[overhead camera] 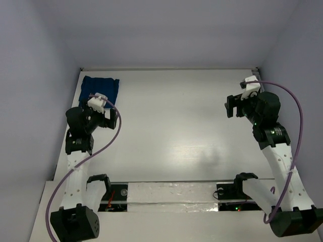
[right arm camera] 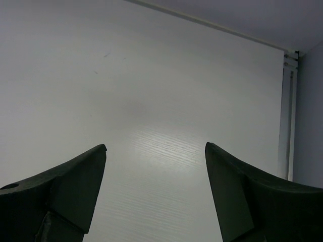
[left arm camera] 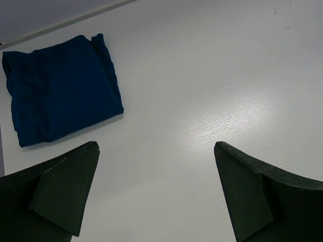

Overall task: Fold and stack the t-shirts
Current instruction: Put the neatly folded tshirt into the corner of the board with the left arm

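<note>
A dark navy blue t-shirt (overhead camera: 100, 89) lies folded into a small square at the table's far left corner. It also shows in the left wrist view (left arm camera: 60, 96), at the upper left; no print shows on it. My left gripper (overhead camera: 108, 117) hovers just in front of the shirt, open and empty, its jaws wide apart over bare table (left arm camera: 156, 146). My right gripper (overhead camera: 232, 107) is open and empty above the right side of the table (right arm camera: 155, 146), far from the shirt.
The white table (overhead camera: 176, 116) is walled at the back and both sides. A metal rail (right arm camera: 286, 111) runs along its right edge. A foil-covered strip (overhead camera: 171, 194) lies between the arm bases at the near edge.
</note>
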You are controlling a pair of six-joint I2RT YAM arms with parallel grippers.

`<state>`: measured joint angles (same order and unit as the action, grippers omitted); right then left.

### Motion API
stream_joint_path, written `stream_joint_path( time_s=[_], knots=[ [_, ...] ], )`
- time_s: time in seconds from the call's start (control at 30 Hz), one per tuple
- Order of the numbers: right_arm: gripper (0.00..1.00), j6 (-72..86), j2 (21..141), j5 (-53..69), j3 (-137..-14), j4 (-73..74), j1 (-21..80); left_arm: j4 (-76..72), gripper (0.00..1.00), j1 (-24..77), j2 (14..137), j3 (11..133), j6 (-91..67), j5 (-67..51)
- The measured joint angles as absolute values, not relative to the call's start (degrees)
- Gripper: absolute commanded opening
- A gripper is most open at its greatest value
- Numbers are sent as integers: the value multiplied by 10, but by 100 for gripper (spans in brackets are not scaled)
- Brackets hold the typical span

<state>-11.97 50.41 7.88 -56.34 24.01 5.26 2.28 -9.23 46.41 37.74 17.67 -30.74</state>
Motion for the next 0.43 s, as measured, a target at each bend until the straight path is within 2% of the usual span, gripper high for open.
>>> stream_joint_path(
  time_s=[0.43],
  knots=[
    [85, -120, 553, 62, -563, 220, 53, -20, 99, -92, 497, 361, 176, -311]
  ],
)
